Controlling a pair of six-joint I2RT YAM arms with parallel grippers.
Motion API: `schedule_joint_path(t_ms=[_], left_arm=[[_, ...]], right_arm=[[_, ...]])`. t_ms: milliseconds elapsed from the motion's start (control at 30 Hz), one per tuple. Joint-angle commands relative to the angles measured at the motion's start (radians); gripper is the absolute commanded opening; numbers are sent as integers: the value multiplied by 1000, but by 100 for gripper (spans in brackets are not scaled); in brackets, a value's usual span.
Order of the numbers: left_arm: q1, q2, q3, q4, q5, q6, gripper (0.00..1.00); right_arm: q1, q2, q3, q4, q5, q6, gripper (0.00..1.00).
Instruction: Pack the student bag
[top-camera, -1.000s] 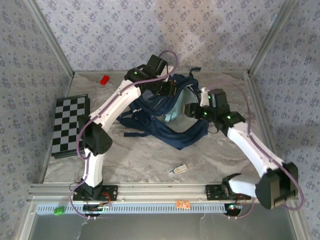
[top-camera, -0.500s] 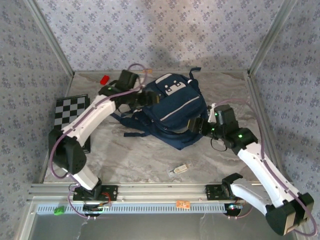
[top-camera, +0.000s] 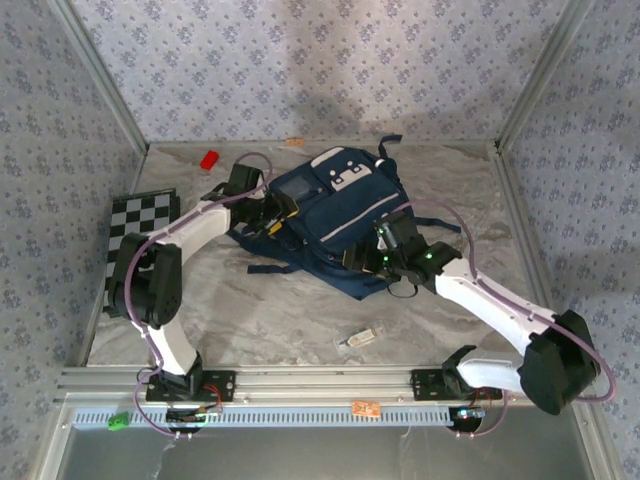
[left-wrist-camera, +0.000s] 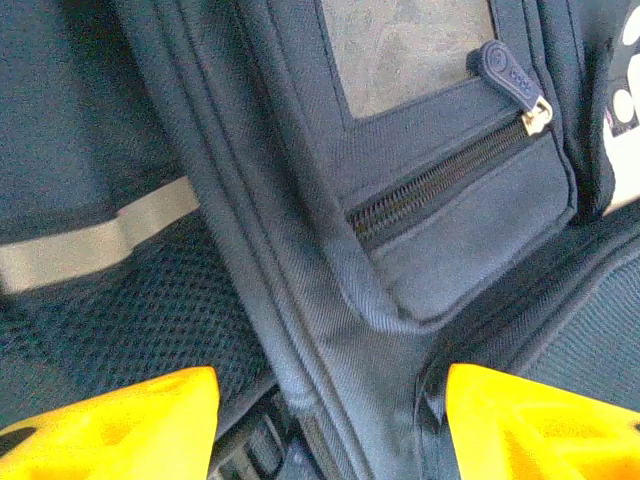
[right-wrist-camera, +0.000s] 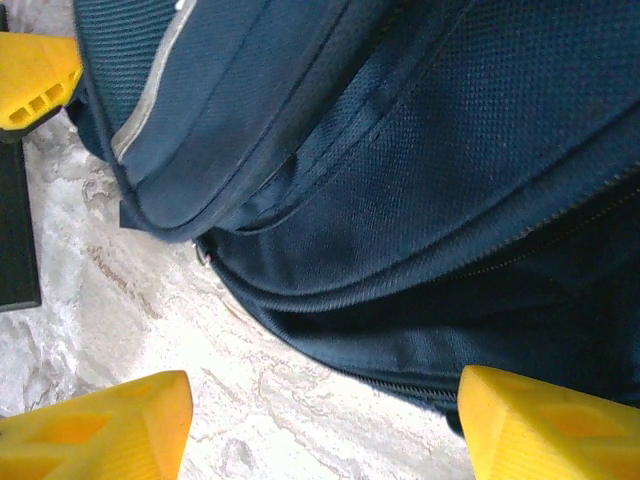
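The student bag (top-camera: 340, 205), navy with white patches and pale trim, lies front side up at the middle of the table. My left gripper (top-camera: 272, 216) is at the bag's left side. In the left wrist view it (left-wrist-camera: 330, 430) stands open, its yellow fingertips wide apart over a seam of the bag (left-wrist-camera: 300, 200), below a zipped pocket with its zipper pull (left-wrist-camera: 505, 72). My right gripper (top-camera: 368, 254) is at the bag's near right edge. In the right wrist view it (right-wrist-camera: 325, 430) is open over bare table, beside the bag's lower edge (right-wrist-camera: 400, 150), and holds nothing.
A black-and-white checkerboard (top-camera: 135, 235) lies at the left edge of the table. A small red object (top-camera: 209, 159) sits at the back left. A small pale item (top-camera: 358, 340) lies near the front. Dark straps (top-camera: 262, 266) trail from the bag's near left side.
One second ago both grippers held the bag open and raised. It now lies flat with its front up. Both grippers have opened and moved down to its sides.
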Motion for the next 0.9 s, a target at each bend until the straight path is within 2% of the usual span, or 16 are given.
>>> schedule_joint_path(t_ms=[0, 367, 500, 567, 800, 867], left_arm=[[-7, 32, 20, 68, 27, -41, 59], [-34, 93, 26, 83, 13, -110, 42], [-56, 105, 12, 96, -3, -188, 41], [-62, 98, -20, 148, -12, -233, 35], [-101, 62, -25, 174, -38, -297, 1], [-111, 50, -25, 184, -31, -325, 0]], right_arm=[[8, 30, 35, 42, 37, 32, 72], [-30, 62, 54, 9, 66, 28, 73], [-55, 79, 57, 22, 44, 27, 73], [-71, 91, 64, 20, 43, 22, 73], [-170, 152, 115, 32, 17, -44, 73], [-208, 183, 148, 26, -8, -74, 73]])
